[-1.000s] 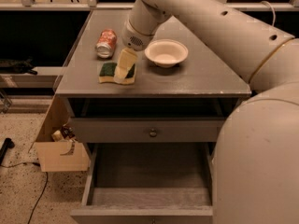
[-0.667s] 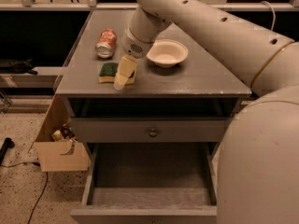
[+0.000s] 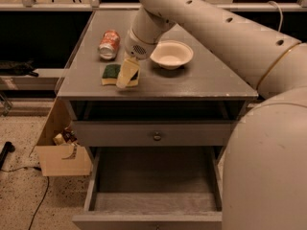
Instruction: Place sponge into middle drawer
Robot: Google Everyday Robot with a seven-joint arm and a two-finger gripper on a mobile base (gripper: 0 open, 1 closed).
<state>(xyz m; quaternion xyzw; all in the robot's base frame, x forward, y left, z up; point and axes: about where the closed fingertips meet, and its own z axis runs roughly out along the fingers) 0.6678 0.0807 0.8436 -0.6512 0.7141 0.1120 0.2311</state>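
Note:
The sponge (image 3: pixel 112 74), dark green on pale yellow foam, lies flat on the grey cabinet top (image 3: pixel 201 78) near its front left. My gripper (image 3: pixel 127 74) reaches down from the big white arm and sits over the sponge's right half, covering part of it. The middle drawer (image 3: pixel 153 176) is pulled open low in the view, a shallow grey box with nothing in it. It lies well below and in front of the sponge.
An orange soda can (image 3: pixel 109 44) lies on its side just behind the sponge. A white bowl (image 3: pixel 171 54) stands to the right of the gripper. A shut drawer front with a round metal knob (image 3: pixel 157 136) is above the open drawer. A cardboard box (image 3: pixel 60 150) stands on the floor at the left.
My gripper has dropped slightly lower and a little left onto the sponge. The sponge, can and bowl have not moved.

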